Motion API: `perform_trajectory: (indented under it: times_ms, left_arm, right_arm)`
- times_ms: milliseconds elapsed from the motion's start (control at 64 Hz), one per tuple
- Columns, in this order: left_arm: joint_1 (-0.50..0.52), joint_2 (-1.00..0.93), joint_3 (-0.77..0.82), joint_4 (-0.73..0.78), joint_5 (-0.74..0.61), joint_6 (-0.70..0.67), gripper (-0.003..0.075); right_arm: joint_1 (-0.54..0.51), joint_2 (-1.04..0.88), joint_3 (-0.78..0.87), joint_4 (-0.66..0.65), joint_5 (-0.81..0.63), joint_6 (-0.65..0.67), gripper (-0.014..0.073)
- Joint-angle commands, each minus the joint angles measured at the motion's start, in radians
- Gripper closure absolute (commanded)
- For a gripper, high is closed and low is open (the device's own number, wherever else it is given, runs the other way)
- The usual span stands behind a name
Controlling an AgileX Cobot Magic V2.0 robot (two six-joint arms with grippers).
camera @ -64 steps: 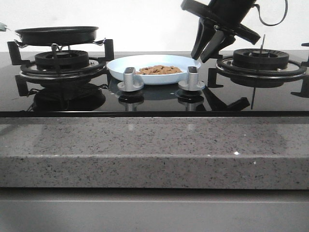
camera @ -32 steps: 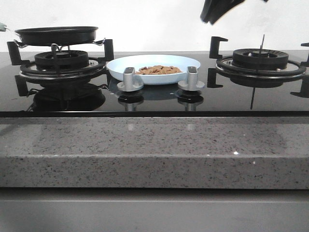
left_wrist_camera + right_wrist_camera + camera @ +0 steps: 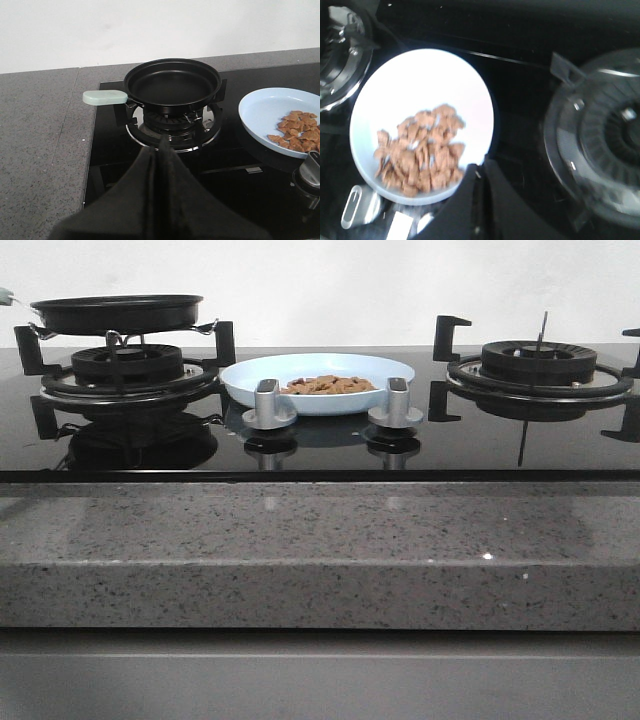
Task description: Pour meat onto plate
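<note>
The pale blue plate (image 3: 318,380) rests on the black hob between the two burners, with the heap of orange-brown meat (image 3: 329,385) lying in it. The same plate (image 3: 420,125) and meat (image 3: 419,156) show from high above in the right wrist view. The black frying pan (image 3: 172,83) with its pale green handle (image 3: 105,97) stands on the left burner; its inside looks bare. My left gripper (image 3: 161,145) is shut, holds nothing, and sits short of that burner. My right gripper (image 3: 481,171) is shut and holds nothing, above the plate's edge. Neither gripper appears in the front view.
Two silver knobs (image 3: 269,405) (image 3: 397,403) stand in front of the plate. The right burner (image 3: 540,368) with its black pan supports has nothing on it. A speckled grey stone counter (image 3: 320,550) runs along the hob's front and left side.
The right arm rose from beside the plate and left the front view through the top. Pan, plate and meat have not moved.
</note>
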Motion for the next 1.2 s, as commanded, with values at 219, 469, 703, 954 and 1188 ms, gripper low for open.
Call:
perform_trajectory:
  times_ms: [219,469,703,954,1188]
  left_arm:
    - [-0.008,-0.001,-0.027,-0.017,-0.066,-0.008,0.0741]
    - [-0.008,-0.001,-0.027,-0.027,-0.052,-0.008,0.0741]
    - [-0.008,-0.001,-0.027,-0.027,-0.054,-0.008,0.0741]
    - [-0.008,-0.001,-0.027,-0.027,-0.054,-0.008,0.0741]
    - [-0.008,-0.001,-0.027,-0.027,-0.054,-0.008,0.0741]
  right_arm:
    - [-0.001,-0.422,0.428,-0.074,-0.077,-0.047,0.0652]
    - [-0.001,-0.744,0.858,-0.080,-0.386,-0.066,0.0652]
    - [-0.001,-1.043,1.239,-0.084,-0.668,-0.136,0.0652]
    - [-0.001,-1.298,1.494,-0.084,-0.858,-0.148,0.0652]
    - [-0.001,-1.352,1.527,-0.084,-0.887,-0.148,0.0652]
